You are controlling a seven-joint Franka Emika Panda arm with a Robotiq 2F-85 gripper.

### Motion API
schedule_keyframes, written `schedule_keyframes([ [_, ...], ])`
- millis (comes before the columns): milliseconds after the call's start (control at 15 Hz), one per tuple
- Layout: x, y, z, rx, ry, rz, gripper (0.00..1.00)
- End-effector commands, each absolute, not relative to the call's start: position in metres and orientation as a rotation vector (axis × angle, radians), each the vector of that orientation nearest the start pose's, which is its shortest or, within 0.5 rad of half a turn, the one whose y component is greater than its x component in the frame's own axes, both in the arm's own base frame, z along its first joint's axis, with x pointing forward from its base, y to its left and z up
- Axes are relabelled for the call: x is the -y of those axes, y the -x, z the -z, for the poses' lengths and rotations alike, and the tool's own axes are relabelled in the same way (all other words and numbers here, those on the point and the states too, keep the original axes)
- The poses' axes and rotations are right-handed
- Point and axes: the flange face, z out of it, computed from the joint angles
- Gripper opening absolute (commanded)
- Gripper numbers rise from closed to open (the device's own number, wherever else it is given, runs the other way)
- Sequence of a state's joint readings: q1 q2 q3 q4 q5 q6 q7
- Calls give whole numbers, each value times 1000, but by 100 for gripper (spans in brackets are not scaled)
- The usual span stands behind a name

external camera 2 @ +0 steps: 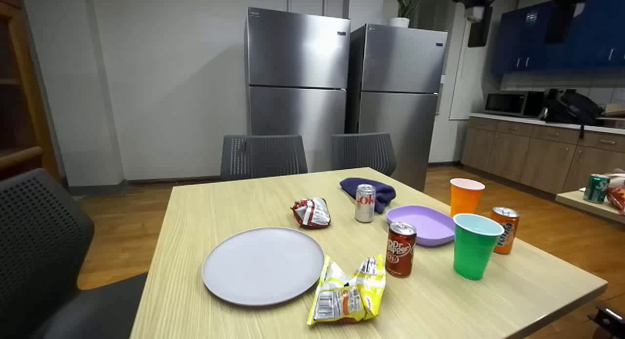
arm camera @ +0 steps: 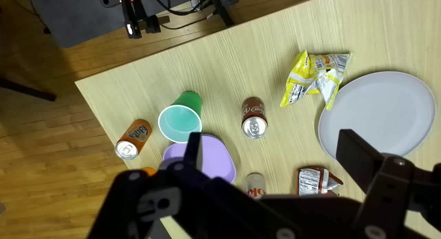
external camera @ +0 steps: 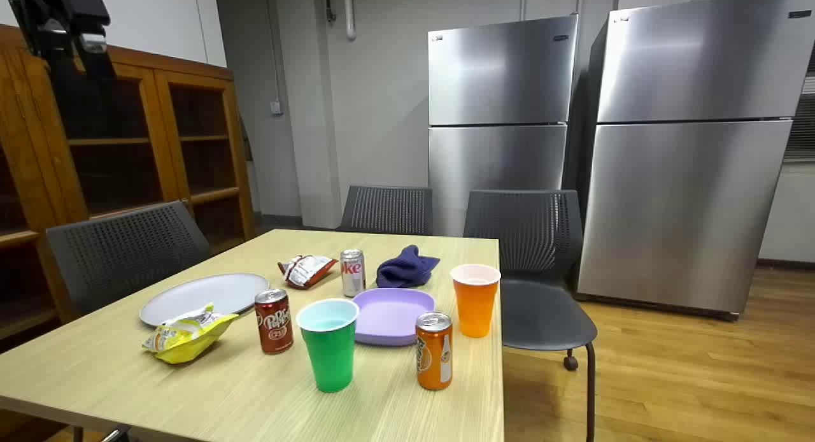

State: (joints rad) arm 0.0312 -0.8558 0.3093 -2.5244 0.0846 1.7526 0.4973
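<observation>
High over the table (external camera: 235, 391), there's the gripper (external camera 2: 518, 42), jaws spread wide, fingers well apart! Over in the wrist view, framed between those fingertips but far below, stands the Dr Pepper can (arm camera: 253, 111), upright on the table.

Round the clock from that can, same view: yellow snack bag (arm camera: 303, 72) at two, grey plate (arm camera: 382, 108) at three, reddish snack bag (arm camera: 311, 182) between four and five, silver Coke can (arm camera: 255, 184) at six, partly covered by the gripper, purple plate (arm camera: 215, 159) between seven and eight, green cup (arm camera: 181, 118) at nine and, further out that way, the Fanta can (arm camera: 134, 139).

Look at this: from above, the green cup's rim crosses the purple plate, yet both exterior views have the cup standing beside it on the table!

The orange cup? A mere sliver past the gripper in the wrist view, but in an exterior view the orange cup (external camera: 476, 305) shows in full, at one o'clock from the Fanta can.

And the dark purple cloth (external camera: 406, 270)! Exterior views only, and in an exterior view it lies at three o'clock from the Coke can.

Background: blue cabinets (external camera 2: 595, 36) at two o'clock in an exterior view, microwave (external camera 2: 505, 104) beneath; a glass-fronted wooden cabinet (external camera: 164, 136) between nine and ten in an exterior view; and the wrist view catches a black cable (arm camera: 182, 13) beyond the table edge, at eleven.
</observation>
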Motion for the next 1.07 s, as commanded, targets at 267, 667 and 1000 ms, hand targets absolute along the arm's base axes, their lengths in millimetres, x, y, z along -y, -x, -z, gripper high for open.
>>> schedule_keyframes([
  [267, -124, -291, -530, -408, 3225, 185, 100],
  [667, -99, -337, -478, -191, 3175, 295, 100],
  [1000, -69, -367, -436, -108, 3090, 345, 100],
])
